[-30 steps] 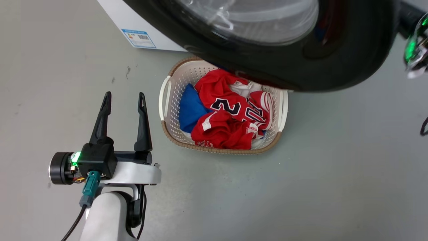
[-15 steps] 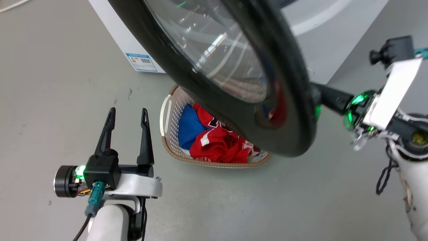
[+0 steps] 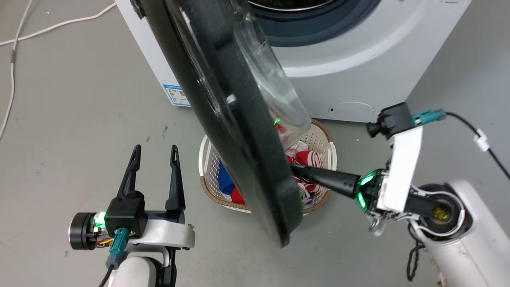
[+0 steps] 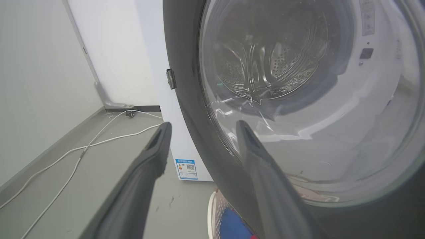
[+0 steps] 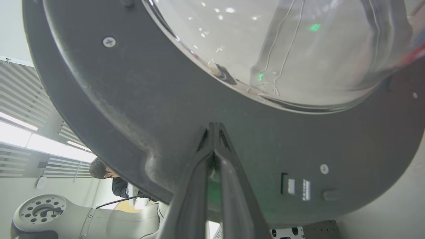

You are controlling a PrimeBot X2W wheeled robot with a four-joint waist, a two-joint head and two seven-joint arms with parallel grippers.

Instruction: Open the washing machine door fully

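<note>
Black washing machine door standing out from the front, I'm judging about halfway. Not fully open yet.
Left hand, fingers apart and empty, is hovering over the floor just beside the door's outer face, probably sitting in the remaining swing path. Right hand, fingers together and gripping nothing, is pressing its tips on the inner face near the lower rim. Laundry basket of red clothes is sitting under the door's lower edge, clearance I cannot tell. Behind, the washing machine is showing its drum mouth uncovered, and a white cable is lying far left.
</note>
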